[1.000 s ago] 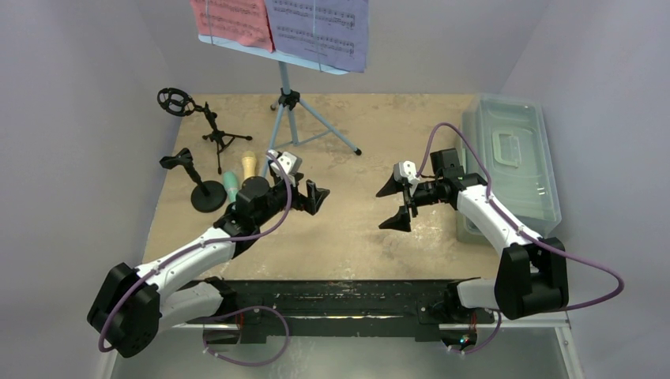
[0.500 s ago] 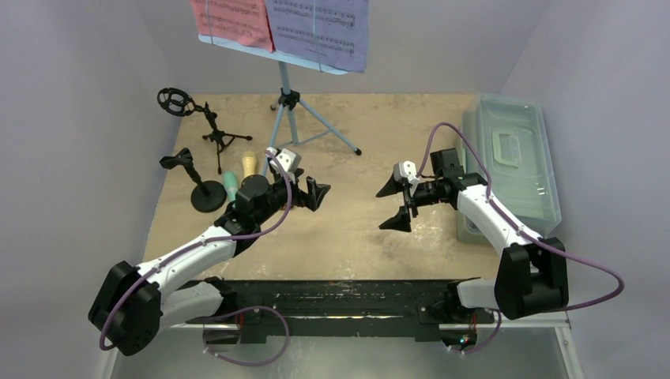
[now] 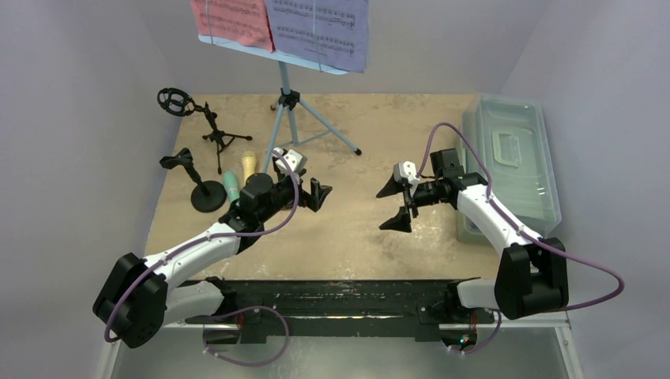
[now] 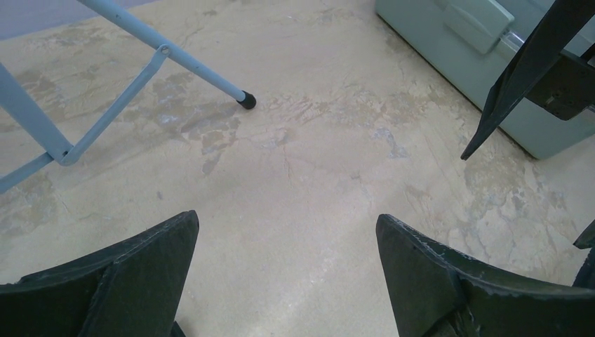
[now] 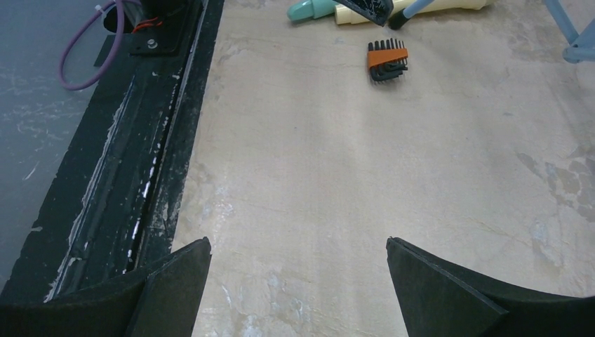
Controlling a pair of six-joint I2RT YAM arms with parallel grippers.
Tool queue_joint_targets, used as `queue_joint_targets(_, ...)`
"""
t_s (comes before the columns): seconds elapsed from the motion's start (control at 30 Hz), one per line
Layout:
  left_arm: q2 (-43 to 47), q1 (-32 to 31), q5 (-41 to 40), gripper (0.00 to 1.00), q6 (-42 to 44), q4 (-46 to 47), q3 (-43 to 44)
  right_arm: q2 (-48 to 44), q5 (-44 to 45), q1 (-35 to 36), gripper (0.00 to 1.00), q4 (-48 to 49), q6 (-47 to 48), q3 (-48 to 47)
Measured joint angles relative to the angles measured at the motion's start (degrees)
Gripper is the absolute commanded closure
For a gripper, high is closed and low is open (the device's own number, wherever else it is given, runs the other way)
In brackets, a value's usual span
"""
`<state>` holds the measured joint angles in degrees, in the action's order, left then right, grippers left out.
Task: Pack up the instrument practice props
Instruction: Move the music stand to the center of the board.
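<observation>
Top external view: the desk (image 3: 355, 237) is a tan slab walled on three sides, its near edge carrying the arm bases. A lidded tub (image 3: 513, 158) lies along the right edge, from the far right corner to most of the way down. The tripod (image 3: 286, 87) stands at the far edge, left of centre, its legs splayed onto the desk; on its tray (image 3: 237, 43) rest a red page (image 3: 231, 20) and a purple page (image 3: 320, 28).

The left gripper (image 3: 319, 194) hangs over the desk's middle-left with its fingers spread wide, nothing between them. The right gripper (image 3: 393, 207) faces it from just beside the tub, equally wide and holding nothing — a strip of bare desk lies between the two.

Along the left edge stand two black mic stands, one with a ring mount (image 3: 175, 101), one on a round base (image 3: 208, 197). The green mic (image 3: 230, 185) and yellow mic (image 3: 249, 164) lie side by side between that base and the left arm. A small hex-key set (image 5: 386, 62) lies just beside the mics, to their right.
</observation>
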<state>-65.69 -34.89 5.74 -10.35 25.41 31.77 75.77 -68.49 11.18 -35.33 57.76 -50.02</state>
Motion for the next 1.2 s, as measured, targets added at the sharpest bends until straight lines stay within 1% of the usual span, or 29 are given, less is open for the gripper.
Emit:
queue_joint_targets(0.23, 0.0, 0.0, -0.3, 0.02, 2.4, 1.6, 0.3, 0.0, 0.0, 0.0, 0.01, -0.2, 0.1, -0.5)
queue_joint_targets(0.7, -0.6, 0.0, -2.2, 0.01, 2.8, 0.9, 1.7, 0.1, 0.0, 0.0, 0.01, -0.5, 0.5, -0.5)
queue_joint_targets(0.97, -0.8, 1.0, -4.0, 0.04, 4.4, -0.2, 4.0, 1.0, 0.0, 0.0, 0.01, -1.3, 1.5, -0.8)
queue_joint_targets(1.07, -0.7, 3.8, -5.1, 0.05, 4.5, -0.5, 4.7, 1.0, 0.0, 0.0, 0.01, -1.4, 1.7, -0.8)
queue_joint_targets(1.2, -1.1, 11.4, -6.4, 0.08, 3.6, -1.8, 5.8, 1.0, -0.1, 0.0, 0.01, -1.6, 2.0, -0.9)
